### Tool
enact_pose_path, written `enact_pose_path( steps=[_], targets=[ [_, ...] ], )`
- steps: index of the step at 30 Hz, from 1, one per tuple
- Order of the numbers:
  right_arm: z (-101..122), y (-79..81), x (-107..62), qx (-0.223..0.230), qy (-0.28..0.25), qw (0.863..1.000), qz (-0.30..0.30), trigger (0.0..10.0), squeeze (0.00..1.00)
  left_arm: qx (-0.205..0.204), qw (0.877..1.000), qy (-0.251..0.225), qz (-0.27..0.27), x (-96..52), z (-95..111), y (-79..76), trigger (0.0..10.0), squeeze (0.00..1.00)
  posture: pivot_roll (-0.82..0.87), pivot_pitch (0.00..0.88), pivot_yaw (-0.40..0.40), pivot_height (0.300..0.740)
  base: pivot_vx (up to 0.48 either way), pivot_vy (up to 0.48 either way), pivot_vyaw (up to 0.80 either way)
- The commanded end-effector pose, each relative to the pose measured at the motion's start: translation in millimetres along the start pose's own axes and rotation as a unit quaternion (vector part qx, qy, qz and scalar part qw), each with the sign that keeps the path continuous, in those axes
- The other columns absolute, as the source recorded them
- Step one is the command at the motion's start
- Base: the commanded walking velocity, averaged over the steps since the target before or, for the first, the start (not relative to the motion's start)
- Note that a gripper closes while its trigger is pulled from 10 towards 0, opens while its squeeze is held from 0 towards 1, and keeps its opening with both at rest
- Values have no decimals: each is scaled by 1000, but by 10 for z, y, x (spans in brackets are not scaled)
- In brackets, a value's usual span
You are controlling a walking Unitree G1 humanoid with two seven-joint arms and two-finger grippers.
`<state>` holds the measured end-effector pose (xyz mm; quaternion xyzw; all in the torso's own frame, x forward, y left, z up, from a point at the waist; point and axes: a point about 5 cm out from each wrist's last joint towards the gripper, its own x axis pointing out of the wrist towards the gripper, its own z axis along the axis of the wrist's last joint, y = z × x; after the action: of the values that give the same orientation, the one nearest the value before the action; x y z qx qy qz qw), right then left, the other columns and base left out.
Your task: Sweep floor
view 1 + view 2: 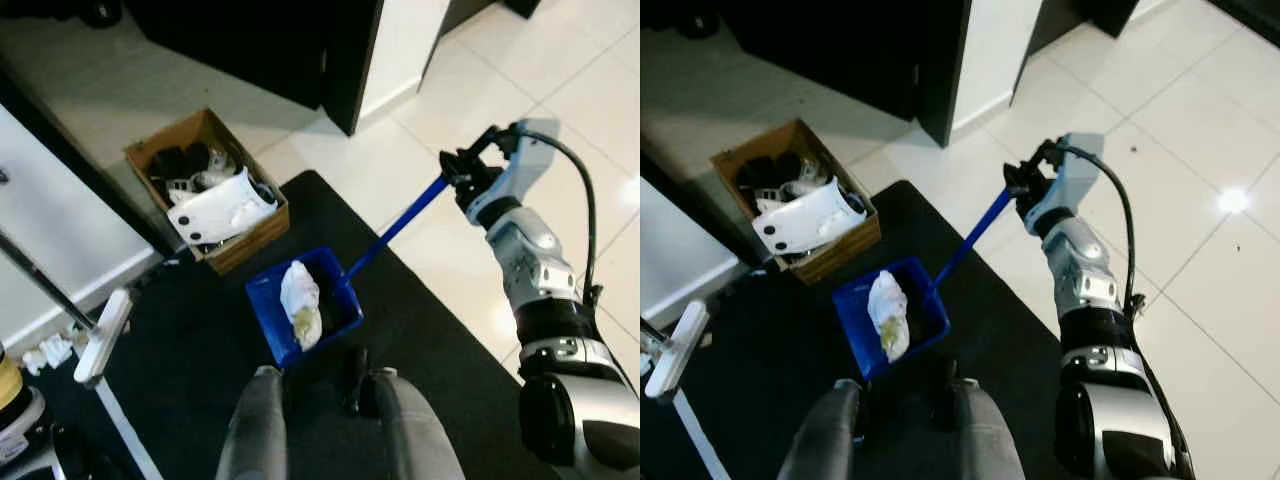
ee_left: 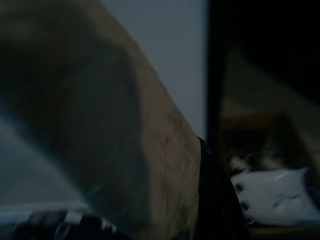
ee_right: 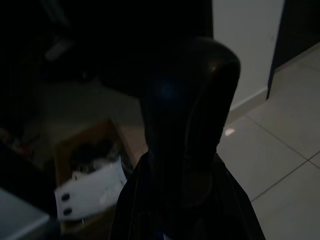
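Left wrist view dark and blurred: a brown surface up close, a pale wall behind, and the cardboard box with a white object only faintly made out; the left gripper's state cannot be told. Right wrist view mostly blocked by a dark rounded shape close to the lens; past it, dimly, the box and pale floor tiles. In the head views the broom on the robot's left is cut off by the frame edge, its white head low near the mat edge. Right arm stretched forward and up to the right, wrist bent, right gripper clenched around the top end of the blue handle. Handle slants down to the blue dustpan, which sits on the black mat just ahead of the robot's legs. Crumpled white paper lies inside the pan. Box stands just beyond the pan, at the mat's far-left edge.
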<state>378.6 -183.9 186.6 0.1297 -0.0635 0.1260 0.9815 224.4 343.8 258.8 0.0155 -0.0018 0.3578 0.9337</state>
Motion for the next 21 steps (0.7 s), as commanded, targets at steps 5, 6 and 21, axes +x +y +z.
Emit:
enact_pose_path(
  steps=[5, 6, 21],
  targets=[
    [491, 31, 20, 30, -90, 995, 0, 10000, 0, 14, 995, 94, -26, -137, -607, -231, 10000, 0, 120, 233, -26, 740, 0, 0, 0],
    [550, 42, 15, 35, -100, 994, -1, 10000, 0, 12, 993, 112, -38, -170, -711, -295, 10000, 0, 115, 231, -23, 740, 0, 0, 0],
    [760, 258, -6, 60, -144, 988, -3, 10000, 0, 12, 980, 138, -144, -465, -1105, -1028, 10000, 0, 89, 215, -20, 740, 0, 0, 0]
  ],
)
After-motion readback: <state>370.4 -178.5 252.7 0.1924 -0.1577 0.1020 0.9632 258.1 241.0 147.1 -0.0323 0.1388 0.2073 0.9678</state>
